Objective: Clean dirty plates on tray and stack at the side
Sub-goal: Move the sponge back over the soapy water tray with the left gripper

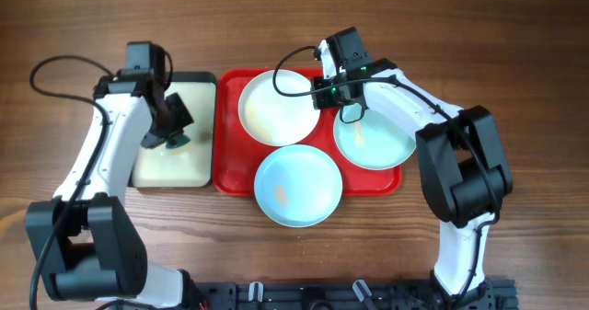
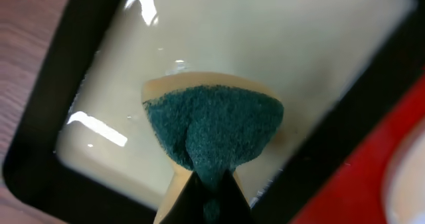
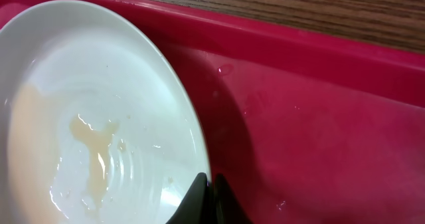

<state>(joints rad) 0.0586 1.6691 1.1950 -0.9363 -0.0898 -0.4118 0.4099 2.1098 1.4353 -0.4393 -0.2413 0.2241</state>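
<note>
Right wrist view shows the white plate [image 3: 99, 104] lying on the red tray [image 3: 319, 117], a yellowish smear of liquid [image 3: 93, 144] pooled in its well. The right gripper [image 3: 207, 187] has its two fingers drawn together on the plate's near rim, pinching it as far as can be judged. From overhead, this plate sits at the tray's back left. One aqua plate [image 1: 373, 140] lies to its right, and the other aqua plate [image 1: 298, 189] is in front, overhanging the tray's front rim. Both show faint stains. Left of the tray, the left gripper [image 2: 212, 184] is clamped on a green-faced sponge [image 2: 212, 127] above the black-rimmed tray [image 2: 40, 137], well apart from any plate.

The hold on the white plate looks thin, a pinch on a smooth, wet edge. If the plate is lifted or tipped it may slip out, or the liquid may run onto the tray. The front aqua plate, already partly over the rim, could be nudged off by a passing arm. The sponge is gripped by one end and may fold when pressed down.

No brand, label or writing can be read in any view.
</note>
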